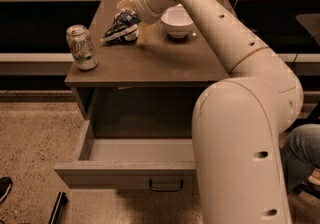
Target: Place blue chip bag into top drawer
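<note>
Gripper (134,19) sits at the back of the table (150,63), right against the blue chip bag (119,25). I cannot tell if it has hold of it. From the bag, I see the soda can (81,47) at 8 o'clock, the white bowl (178,21) at 3 o'clock, and the top drawer (100,177) pulled open at 6 o'clock.

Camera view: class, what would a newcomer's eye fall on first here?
The big cream robot arm fills the right side, reaching over the table. Its end effector sits at the blue chip bag, beside a white bowl. Below, the top drawer stands pulled open, and a soda can stands on the table's front corner.
</note>
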Available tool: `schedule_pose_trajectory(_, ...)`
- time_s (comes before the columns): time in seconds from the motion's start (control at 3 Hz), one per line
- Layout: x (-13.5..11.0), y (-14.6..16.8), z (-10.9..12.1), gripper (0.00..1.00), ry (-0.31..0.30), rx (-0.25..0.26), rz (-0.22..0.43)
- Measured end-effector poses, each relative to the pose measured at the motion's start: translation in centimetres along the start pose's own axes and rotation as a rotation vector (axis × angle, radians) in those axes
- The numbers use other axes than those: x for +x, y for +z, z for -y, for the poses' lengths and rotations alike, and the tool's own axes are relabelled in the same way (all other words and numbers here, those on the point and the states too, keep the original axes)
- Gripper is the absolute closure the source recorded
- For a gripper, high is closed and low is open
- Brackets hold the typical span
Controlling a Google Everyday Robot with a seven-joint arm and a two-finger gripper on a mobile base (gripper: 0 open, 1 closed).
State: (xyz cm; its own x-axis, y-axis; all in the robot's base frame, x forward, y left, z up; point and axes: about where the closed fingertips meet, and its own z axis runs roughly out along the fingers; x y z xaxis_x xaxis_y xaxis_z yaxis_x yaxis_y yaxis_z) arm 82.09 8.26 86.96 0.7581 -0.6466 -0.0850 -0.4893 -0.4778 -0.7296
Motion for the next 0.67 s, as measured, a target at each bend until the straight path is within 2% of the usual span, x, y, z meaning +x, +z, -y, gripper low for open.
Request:
schedule_pose_trajectory(0.33, 0.17, 0.91, -0.79, 0.42, 0.008, -0.02, -0.004)
schedule_pose_trajectory(0.67, 0.24, 1.14, -1.27, 0.65, 0.014, -0.028, -0.011)
